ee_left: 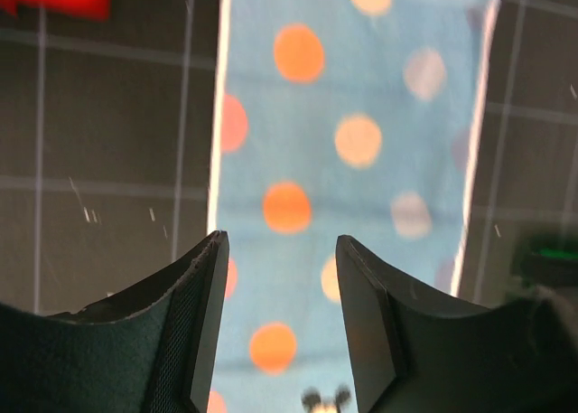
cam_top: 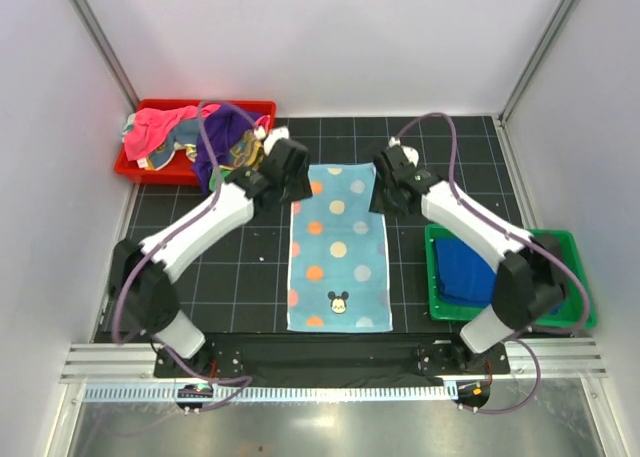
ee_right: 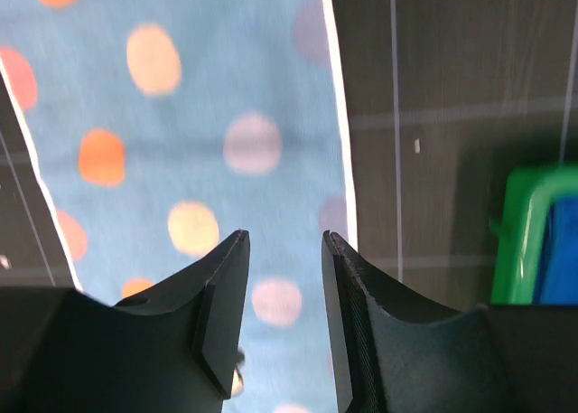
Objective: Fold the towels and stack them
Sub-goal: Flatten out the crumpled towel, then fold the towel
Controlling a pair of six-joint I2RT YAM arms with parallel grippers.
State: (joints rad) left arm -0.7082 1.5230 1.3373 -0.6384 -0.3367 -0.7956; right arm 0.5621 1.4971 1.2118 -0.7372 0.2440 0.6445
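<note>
1. The only marking I can find is a small cartoon mouse face printed near the near edge of the polka-dot towel. It also peeps in at the bottom of my left wrist view, between the fingers.
2. My left pincer stands with its jaws well apart and nothing between them. Through the gap I see only the dotted cloth below. From above, it hangs over the towel's far left corner.
3. My right pincer is parted too, with a narrower gap than the left, and it grips nothing. It hangs over the towel's far right corner, with the cloth's white right edge running just under its right finger.
4. The polka-dot towel lies flat and spread out on the black grid mat, between my two arms, long side running away from me. It is light blue with orange, yellow, pink and lilac dots and a pale border.
5. A royal blue towel lies in the green tray by my right arm.
6. A crumpled heap of towels, pink, purple and teal-and-yellow, fills the red tray at far left.
</note>
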